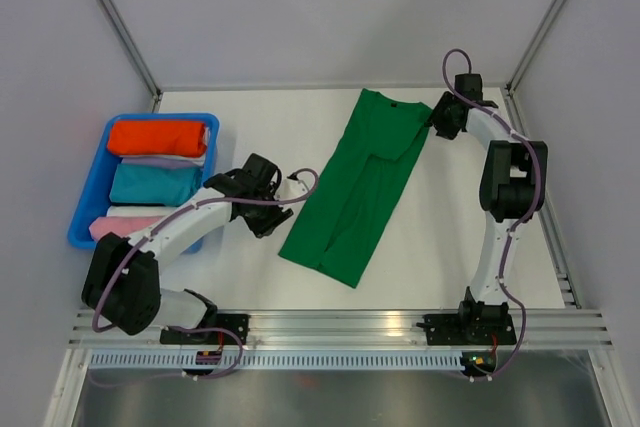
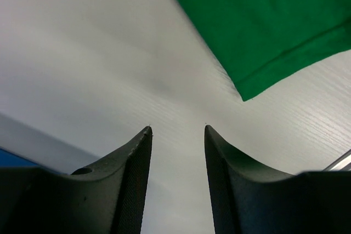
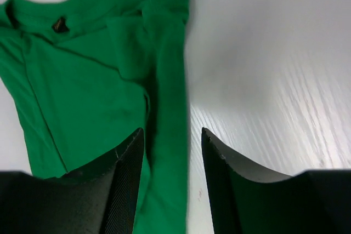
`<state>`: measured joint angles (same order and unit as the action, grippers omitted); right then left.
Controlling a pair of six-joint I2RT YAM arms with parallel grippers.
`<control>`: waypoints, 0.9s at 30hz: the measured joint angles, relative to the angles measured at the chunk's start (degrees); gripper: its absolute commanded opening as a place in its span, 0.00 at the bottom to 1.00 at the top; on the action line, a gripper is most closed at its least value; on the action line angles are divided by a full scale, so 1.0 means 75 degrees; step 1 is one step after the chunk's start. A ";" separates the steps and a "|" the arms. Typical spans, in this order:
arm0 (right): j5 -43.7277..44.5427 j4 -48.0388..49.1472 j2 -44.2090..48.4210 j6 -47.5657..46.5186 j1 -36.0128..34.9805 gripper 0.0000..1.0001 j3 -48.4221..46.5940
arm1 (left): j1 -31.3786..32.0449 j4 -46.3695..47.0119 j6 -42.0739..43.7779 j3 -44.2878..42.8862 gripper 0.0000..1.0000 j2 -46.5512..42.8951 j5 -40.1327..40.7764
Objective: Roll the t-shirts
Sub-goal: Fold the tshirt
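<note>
currently the folded t-shirt (image 1: 365,182) lies flat at centre, running from 7 to 1 o'clock. left gripper (image 2: 178,130) and right gripper (image 3: 171,132) stand part-open, empty. risk: pinching one layer only would skew the roll.
</note>
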<state>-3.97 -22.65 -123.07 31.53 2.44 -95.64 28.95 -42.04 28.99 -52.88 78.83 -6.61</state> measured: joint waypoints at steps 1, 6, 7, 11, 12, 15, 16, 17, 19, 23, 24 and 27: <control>-0.0041 0.0009 -0.0207 0.0085 -0.0006 0.52 -0.0207 | 0.0070 -0.0003 0.0050 0.0050 0.49 -0.0035 -0.0006; -0.0373 0.0184 -0.1632 0.0562 -0.0006 0.17 -0.1448 | 0.0108 -0.0044 0.0370 0.0309 0.49 -0.0373 0.0035; -0.0379 0.0216 -0.1859 0.0638 -0.0003 0.12 -0.1775 | 0.0114 -0.0050 0.0434 0.0361 0.49 -0.0472 0.0035; -0.0731 0.0309 -0.2562 0.1020 -0.0038 0.07 -0.2707 | 0.0213 -0.0160 0.0685 0.0525 0.50 -0.0895 0.0012; -0.0764 0.0265 -0.2742 0.1032 -0.0093 0.08 -0.3022 | 0.0245 -0.0207 0.0740 0.0539 0.50 -0.0991 -0.0009; -0.0764 0.0233 -0.3159 0.1084 -0.0323 0.28 -0.3698 | 0.0545 -0.0425 0.1023 0.0545 0.51 -0.1227 -0.0117; -0.0758 0.0204 -0.3223 0.1142 -0.0411 0.38 -0.3835 | 0.0758 -0.0527 0.1142 0.0545 0.52 -0.1288 -0.0163; -0.0761 0.0210 -0.3238 0.1142 -0.0466 0.46 -0.3891 | 0.0988 -0.0635 0.1250 0.0539 0.52 -0.1329 -0.0204; -0.0793 0.0187 -0.3194 0.1049 -0.0554 0.55 -0.3902 | 0.1580 -0.0944 0.1524 0.0469 0.53 -0.1355 -0.0306; -0.0761 -0.0393 -0.2681 0.0548 -0.0405 0.60 -0.3535 | 0.2652 -0.1218 0.3031 0.0373 0.61 -0.1580 -0.0597; -0.0618 -0.0472 -0.2509 0.0420 -0.0356 0.62 -0.2996 | 0.2792 -0.1212 0.3518 0.0399 0.61 -0.1728 -0.0766; -0.0178 -0.0405 0.0201 0.0216 -0.0070 0.62 0.0187 | 0.2973 -0.0833 0.5257 0.0828 0.61 -0.2267 -0.1306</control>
<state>-5.30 -25.69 -121.56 33.15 1.91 -94.24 51.24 -48.29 68.42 -46.68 61.82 -16.40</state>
